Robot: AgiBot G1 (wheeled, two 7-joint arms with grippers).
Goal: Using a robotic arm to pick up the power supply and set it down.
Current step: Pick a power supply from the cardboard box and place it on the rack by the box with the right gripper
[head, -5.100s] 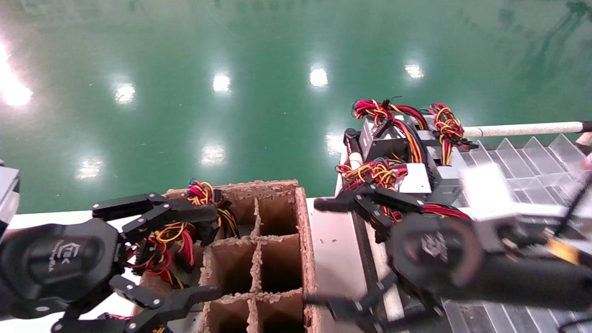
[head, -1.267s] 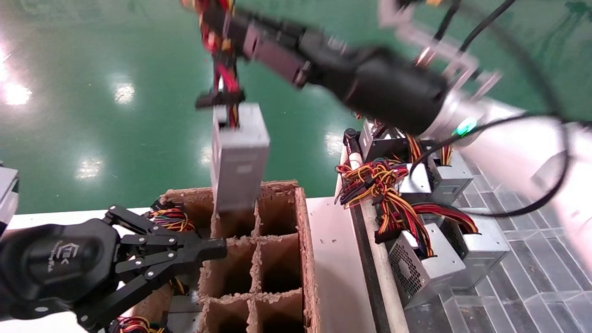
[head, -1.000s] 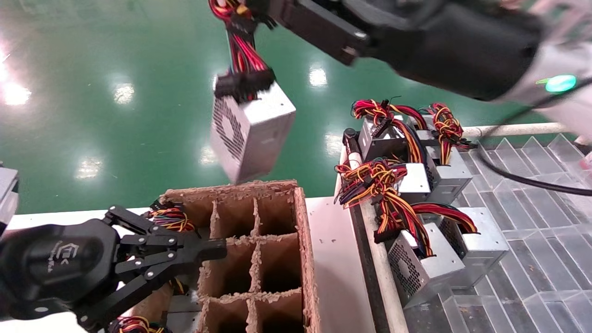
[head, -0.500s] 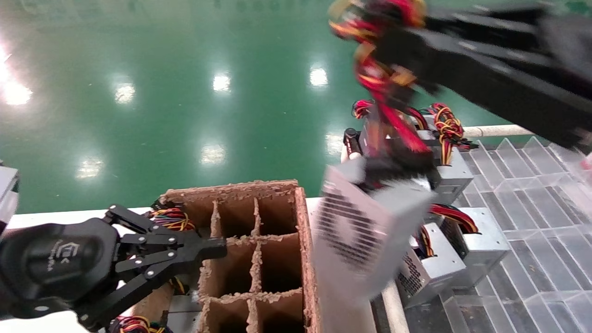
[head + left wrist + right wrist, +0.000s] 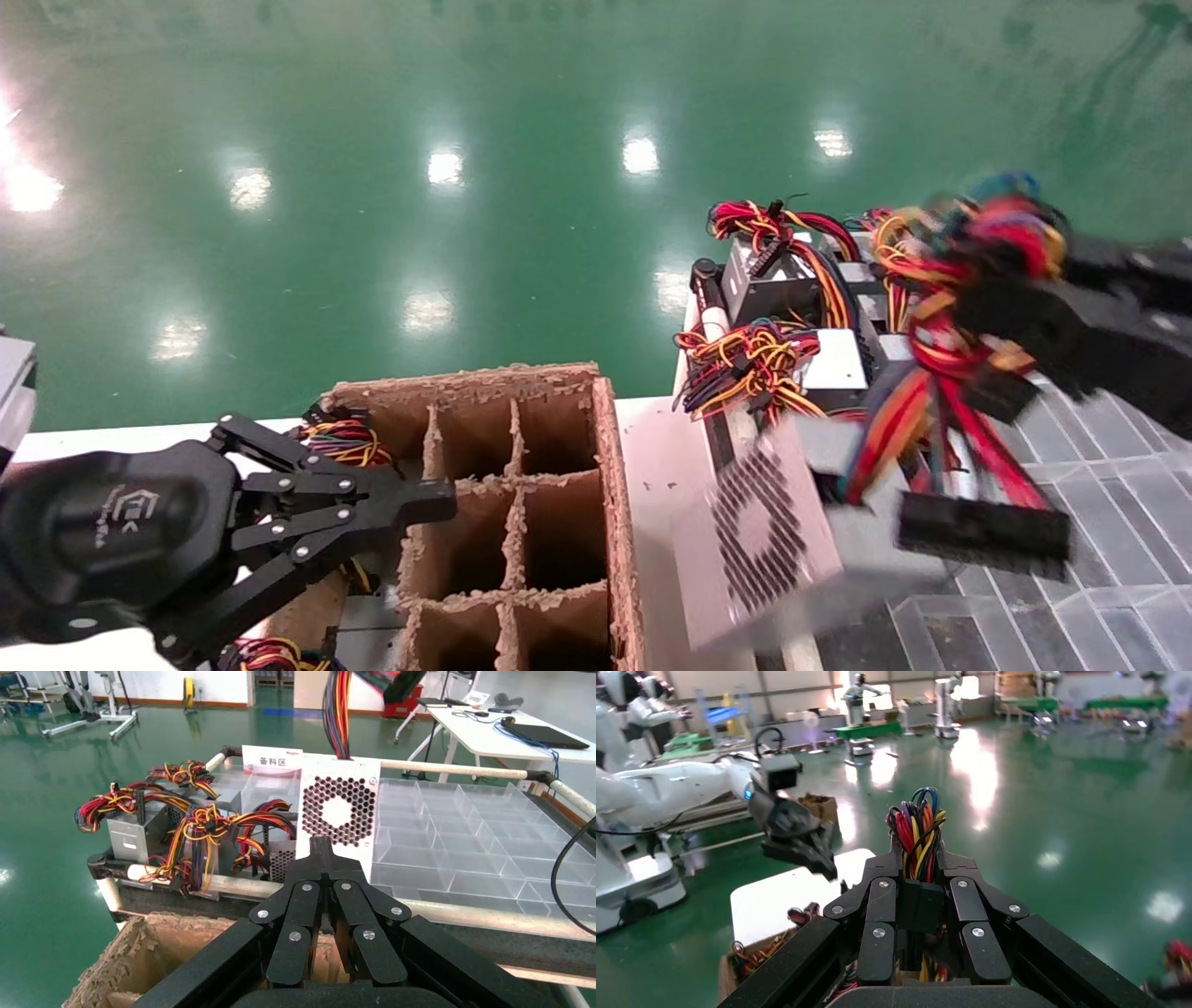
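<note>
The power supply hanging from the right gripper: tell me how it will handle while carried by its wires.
The right gripper is shut on the wire bundle, not the box, so the power supply will likely swing and twist. The bundle looks floppy, so placement may be imprecise. The sheet-metal box hangs tilted and will probably tip when it touches down.

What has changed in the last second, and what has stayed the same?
The right gripper, shut on the wire bundle, swung the power supply from above the cardboard box rightward and down toward the tray. The left gripper stayed shut beside the box; the other supplies did not move.
</note>
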